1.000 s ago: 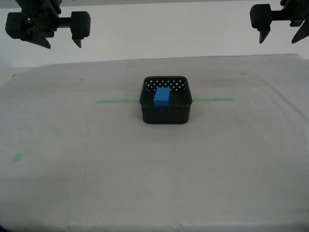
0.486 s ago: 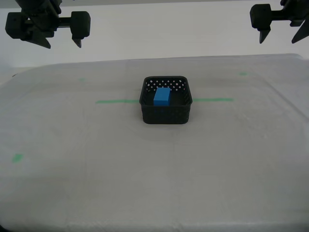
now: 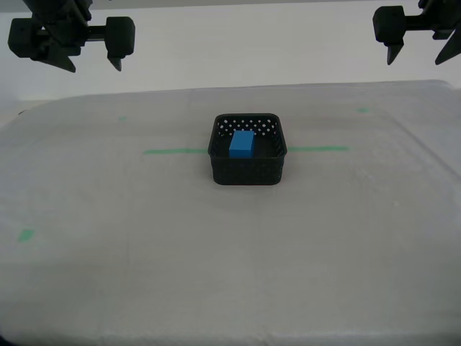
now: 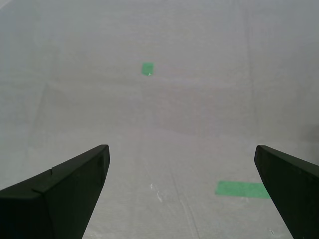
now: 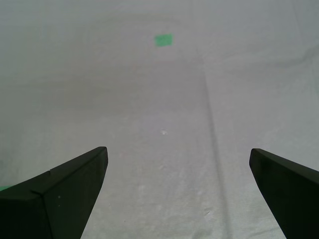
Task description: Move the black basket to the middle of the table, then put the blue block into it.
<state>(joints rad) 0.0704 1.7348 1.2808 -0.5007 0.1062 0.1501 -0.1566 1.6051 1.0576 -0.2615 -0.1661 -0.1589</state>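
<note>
Wide table (image 3: 108,274) in pale grey-white cloth, faintly creased, filling most of the exterior view; plain pale wall (image 3: 245,50) behind it. Thin green tape line (image 3: 173,151) across the cloth, its middle stretch hidden behind the black basket (image 3: 247,167), reappearing towards the exterior view's right. Small green marks scattered: one (image 3: 26,235) near the exterior view's left edge, a fainter one (image 3: 362,110) far back towards the right.

Black basket upright on the middle of the table, perforated walls, on the tape line. Blue block (image 3: 241,143) inside it, resting on the floor towards the far wall; lower part of the block hidden by the near wall.

Two dark grippers high above the table in the exterior view's upper corners, both cut off by the frame, well apart from basket and block. Which is which not clear from the wrist views, possibly because neither shows the basket. My first gripper (image 5: 177,191): jaws spread wide, nothing between, bare cloth and one green mark (image 5: 163,39) below. My second gripper (image 4: 182,191): likewise spread and empty, over cloth with a green square (image 4: 147,68) and a green strip (image 4: 242,189)
</note>
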